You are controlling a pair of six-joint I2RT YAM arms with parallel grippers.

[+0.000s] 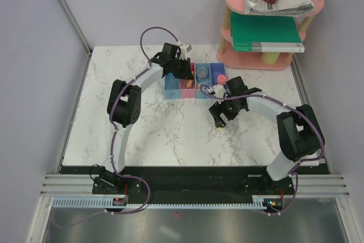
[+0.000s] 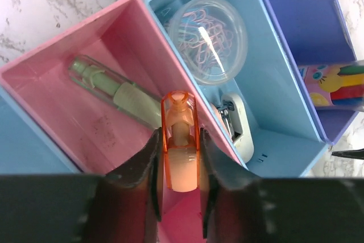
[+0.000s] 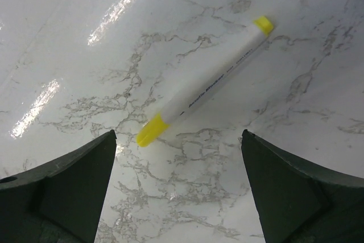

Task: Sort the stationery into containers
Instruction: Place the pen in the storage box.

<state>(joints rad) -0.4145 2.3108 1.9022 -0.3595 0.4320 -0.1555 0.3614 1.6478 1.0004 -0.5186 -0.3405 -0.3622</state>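
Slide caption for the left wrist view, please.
Left gripper holds the orange stick over the pink bin, a green pen already inside.

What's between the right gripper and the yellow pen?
Nothing visible. The right gripper hangs open over the yellow pen, which lies flat on the marble table with nothing covering it.
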